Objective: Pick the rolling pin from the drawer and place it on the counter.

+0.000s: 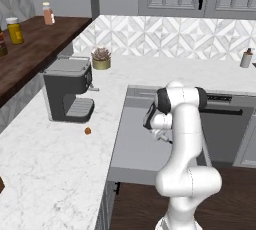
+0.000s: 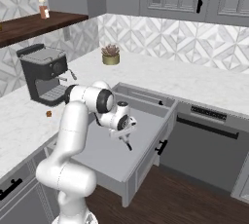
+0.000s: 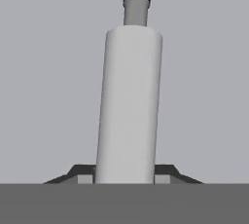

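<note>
Grey-white rolling pin, dark handle tip

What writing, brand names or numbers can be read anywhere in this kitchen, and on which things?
None can be read.
The coffee machine shows no brand or marking.
The jar and bottle on the wooden shelf have labels too small and blurred to read.
The rolling pin between the gripper fingers is plain, and the drawer is unmarked.

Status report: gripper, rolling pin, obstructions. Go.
Gripper shut on rolling pin, over the open drawer. Pin not yet on counter. Coffee machine sits on the counter nearby.
</note>
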